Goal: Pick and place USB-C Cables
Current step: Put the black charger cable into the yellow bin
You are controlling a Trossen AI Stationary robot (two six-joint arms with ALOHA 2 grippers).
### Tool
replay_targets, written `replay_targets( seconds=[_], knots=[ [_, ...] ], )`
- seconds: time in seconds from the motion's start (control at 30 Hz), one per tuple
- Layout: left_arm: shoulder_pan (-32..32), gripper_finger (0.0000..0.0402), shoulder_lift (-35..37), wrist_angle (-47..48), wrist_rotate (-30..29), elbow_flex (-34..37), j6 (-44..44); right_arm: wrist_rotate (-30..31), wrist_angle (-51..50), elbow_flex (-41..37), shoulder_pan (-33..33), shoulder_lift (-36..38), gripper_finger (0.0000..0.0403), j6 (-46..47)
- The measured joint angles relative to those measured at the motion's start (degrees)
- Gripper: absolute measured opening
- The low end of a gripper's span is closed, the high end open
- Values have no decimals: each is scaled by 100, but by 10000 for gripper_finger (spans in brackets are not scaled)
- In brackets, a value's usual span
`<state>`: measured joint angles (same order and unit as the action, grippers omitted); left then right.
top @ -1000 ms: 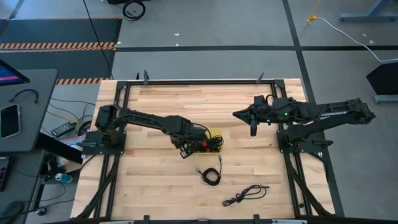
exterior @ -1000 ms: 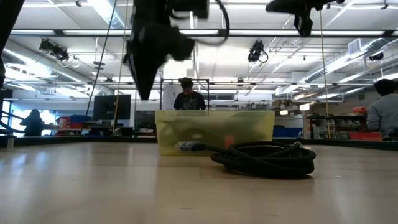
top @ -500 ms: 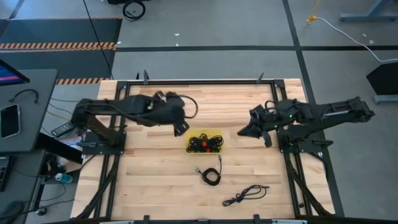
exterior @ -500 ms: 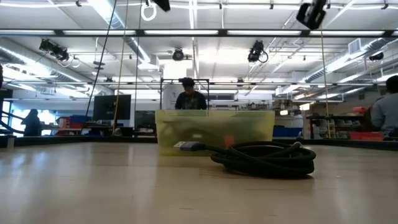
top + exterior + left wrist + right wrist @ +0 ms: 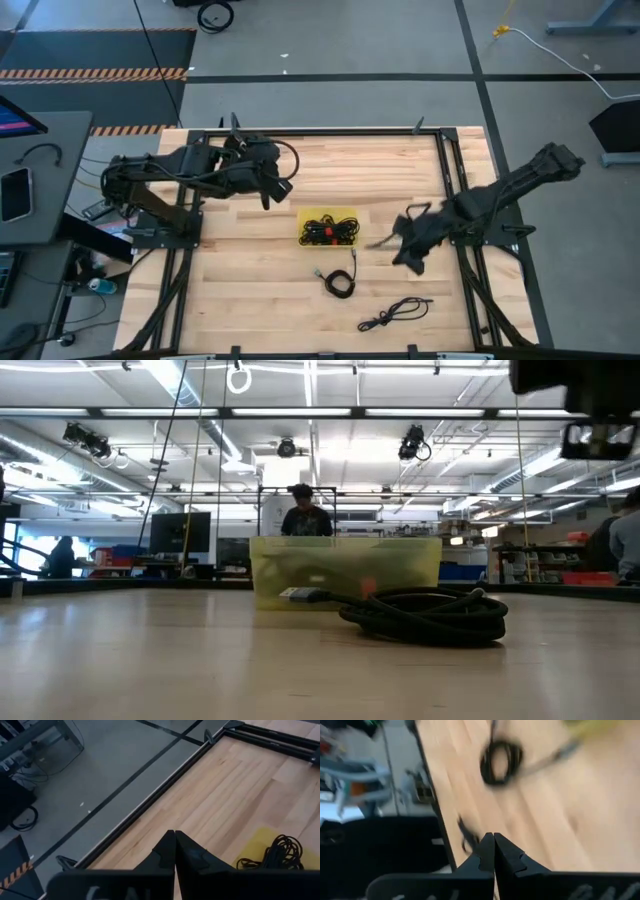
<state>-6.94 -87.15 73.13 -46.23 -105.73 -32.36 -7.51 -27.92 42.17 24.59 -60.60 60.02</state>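
Two loose USB-C cables lay on the bare wooden table (image 5: 250, 290): a coiled one (image 5: 340, 282) in front of the yellow bin (image 5: 346, 213) and a sprawled one (image 5: 395, 313) nearer the right front. We saw the left gripper (image 5: 266, 198), fingers pressed together and empty, raised left of the bin. We counted a bundle of cables (image 5: 328, 230) in the bin. We found the right gripper (image 5: 385, 238), shut and empty, right of the bin, apart from both loose cables.
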Motion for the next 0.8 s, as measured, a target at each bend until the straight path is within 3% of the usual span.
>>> replay_targets(
  seconds=[0.33, 0.8],
  knots=[
    [0, 6, -4, -9, -10, 0, 200, -1335, -2, 0, 897, -1518, 17, 1284],
    [0, 6, -4, -6, -10, 2, 216, -1147, -24, -2, 994, -2131, 152, 1441]
  ],
)
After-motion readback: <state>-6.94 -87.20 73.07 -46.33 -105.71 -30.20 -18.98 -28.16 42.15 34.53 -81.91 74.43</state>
